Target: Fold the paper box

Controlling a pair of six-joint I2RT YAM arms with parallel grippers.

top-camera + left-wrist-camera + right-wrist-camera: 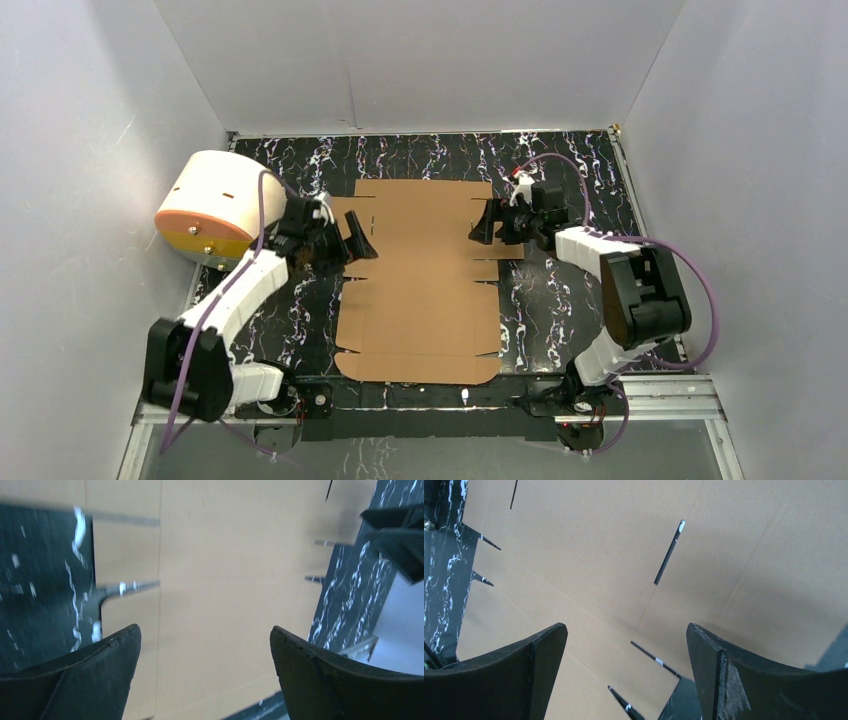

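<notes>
The paper box (420,285) is a flat brown die-cut cardboard sheet with flaps and slots, lying on the black marbled table (560,300). My left gripper (362,243) is open at the sheet's upper left edge, over a side flap. My right gripper (484,224) is open at the sheet's upper right edge. In the left wrist view the sheet (225,580) fills the gap between the spread fingers (100,675). In the right wrist view the sheet (599,555) with its slits lies under the spread fingers (724,675). Neither gripper holds anything.
A cream-white cylinder with an orange face (212,205) lies at the table's left edge, just behind the left arm. White walls close in the table on three sides. A metal rail (660,395) runs along the near edge.
</notes>
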